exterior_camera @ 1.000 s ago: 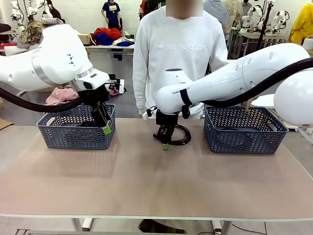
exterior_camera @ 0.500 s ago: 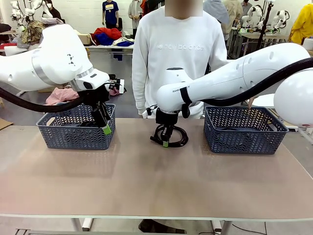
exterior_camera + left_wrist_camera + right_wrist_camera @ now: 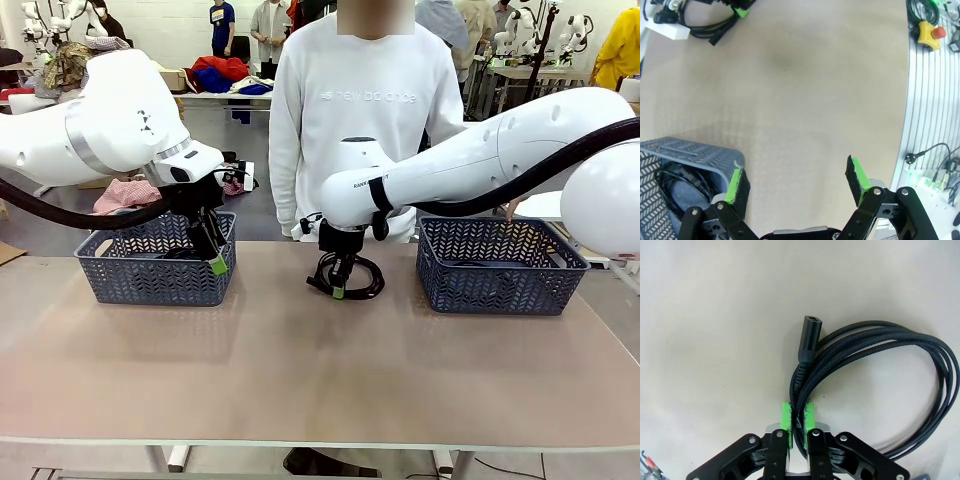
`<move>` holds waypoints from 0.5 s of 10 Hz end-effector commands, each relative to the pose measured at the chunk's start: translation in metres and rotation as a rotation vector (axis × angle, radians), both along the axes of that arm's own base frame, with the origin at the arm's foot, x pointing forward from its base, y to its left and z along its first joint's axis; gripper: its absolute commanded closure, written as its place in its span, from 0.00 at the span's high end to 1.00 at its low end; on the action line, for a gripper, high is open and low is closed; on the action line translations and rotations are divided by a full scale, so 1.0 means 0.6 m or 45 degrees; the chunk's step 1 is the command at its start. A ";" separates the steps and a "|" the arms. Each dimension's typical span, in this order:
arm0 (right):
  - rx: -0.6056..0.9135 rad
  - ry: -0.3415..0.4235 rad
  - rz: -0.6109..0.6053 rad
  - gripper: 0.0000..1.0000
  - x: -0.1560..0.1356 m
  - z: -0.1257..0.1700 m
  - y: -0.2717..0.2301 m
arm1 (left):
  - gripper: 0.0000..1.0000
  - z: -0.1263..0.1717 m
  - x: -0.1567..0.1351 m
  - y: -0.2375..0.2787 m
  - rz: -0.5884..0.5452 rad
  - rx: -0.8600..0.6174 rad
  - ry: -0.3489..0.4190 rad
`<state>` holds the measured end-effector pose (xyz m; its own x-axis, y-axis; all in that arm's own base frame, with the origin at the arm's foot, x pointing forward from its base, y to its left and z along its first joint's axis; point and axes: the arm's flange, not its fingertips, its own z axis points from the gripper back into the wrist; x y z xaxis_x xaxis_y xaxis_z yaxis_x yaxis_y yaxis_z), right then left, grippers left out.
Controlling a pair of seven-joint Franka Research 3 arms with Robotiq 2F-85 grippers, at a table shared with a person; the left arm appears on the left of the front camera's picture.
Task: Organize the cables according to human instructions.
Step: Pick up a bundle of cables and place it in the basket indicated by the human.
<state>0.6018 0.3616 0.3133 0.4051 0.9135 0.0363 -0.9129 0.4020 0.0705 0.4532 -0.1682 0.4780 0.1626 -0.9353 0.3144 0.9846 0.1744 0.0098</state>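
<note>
From the front, the right gripper pinched a coiled cable lying mid-desk. The left wrist view showed the left gripper spread beside a basket (another cable inside). The right wrist view showed pads clamping several strands.

Black braided cable on a beige desk — green pads; grey-blue baskets, herringbone-patterned walls; person's white sweatshirt.
</note>
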 end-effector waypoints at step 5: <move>0.028 0.044 0.364 0.00 -0.048 0.156 -0.064 | 1.00 0.001 0.000 0.003 0.004 -0.001 -0.009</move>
